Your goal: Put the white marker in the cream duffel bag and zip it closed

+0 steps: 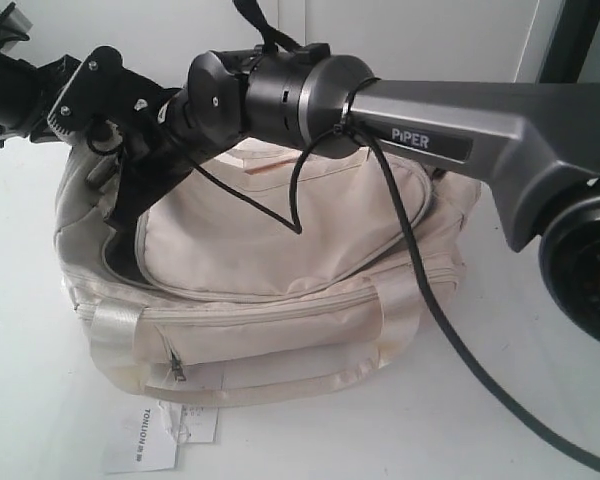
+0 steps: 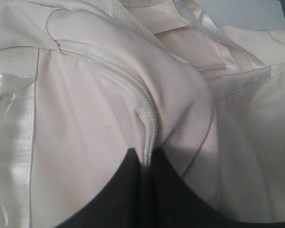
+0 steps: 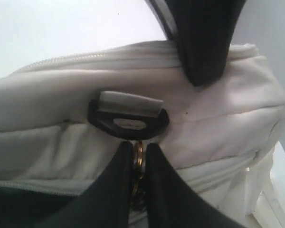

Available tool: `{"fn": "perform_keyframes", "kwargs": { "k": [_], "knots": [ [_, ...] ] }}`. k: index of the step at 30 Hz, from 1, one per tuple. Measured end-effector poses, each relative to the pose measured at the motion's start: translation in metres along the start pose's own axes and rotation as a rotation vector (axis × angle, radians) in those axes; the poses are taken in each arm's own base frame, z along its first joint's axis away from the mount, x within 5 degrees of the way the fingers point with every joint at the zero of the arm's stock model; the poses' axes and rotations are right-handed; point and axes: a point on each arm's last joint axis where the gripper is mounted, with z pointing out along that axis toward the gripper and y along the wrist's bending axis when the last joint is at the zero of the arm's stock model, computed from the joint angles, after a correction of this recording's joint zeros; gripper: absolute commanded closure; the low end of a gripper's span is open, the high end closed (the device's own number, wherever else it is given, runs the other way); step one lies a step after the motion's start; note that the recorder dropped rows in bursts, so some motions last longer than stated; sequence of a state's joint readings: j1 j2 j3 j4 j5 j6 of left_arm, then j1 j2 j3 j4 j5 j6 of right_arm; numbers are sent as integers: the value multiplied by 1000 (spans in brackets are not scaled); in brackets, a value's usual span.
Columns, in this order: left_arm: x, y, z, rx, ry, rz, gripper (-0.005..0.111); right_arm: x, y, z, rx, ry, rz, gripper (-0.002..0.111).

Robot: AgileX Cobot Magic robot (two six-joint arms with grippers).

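The cream duffel bag [image 1: 280, 260] lies on the white table, its main zipper partly open at the left end, where black lining [image 1: 120, 262] shows. In the left wrist view my left gripper [image 2: 145, 159] is shut on the bag's zipper edge [image 2: 149, 126], pinching the fabric. My right arm [image 1: 430, 120] reaches across the bag to its left end. There my right gripper [image 3: 139, 147] is shut on the gold zipper pull [image 3: 138, 156], just below a black D-ring [image 3: 128, 124]. The white marker is out of view.
A white paper hangtag [image 1: 150, 435] lies on the table in front of the bag. Satin strap handles [image 1: 270, 385] hang over the zipped front pocket. The right arm's black cable [image 1: 420, 270] drapes over the bag's top. The left arm [image 1: 15, 90] sits at the far left.
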State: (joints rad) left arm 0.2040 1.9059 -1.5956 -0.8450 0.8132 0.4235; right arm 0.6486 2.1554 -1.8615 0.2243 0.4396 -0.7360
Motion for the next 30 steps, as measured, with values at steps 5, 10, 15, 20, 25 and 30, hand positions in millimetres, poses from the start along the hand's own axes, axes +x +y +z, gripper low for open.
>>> {"fn": "perform_keyframes", "kwargs": {
  "k": [5,10,15,20,25,30],
  "knots": [
    [0,1,-2,3,-4,-7,107,-8,-4,-11,13,-25,60,108],
    [0,1,-2,3,-4,-7,107,-7,-3,-11,-15,-29,100,108],
    [0,1,-2,5,-1,-7,107,-7,-3,-13,-40,-28,130,108],
    [0,1,-2,8,2,-8,107,-15,-6,-25,-34,-49,74,108],
    [0,0,-2,12,1,-9,107,-20,-4,-30,-68,-73,37,108],
    [-1,4,-6,7,-6,-18,107,-21,8,-32,-190,-99,-102,108]
  ]
}}
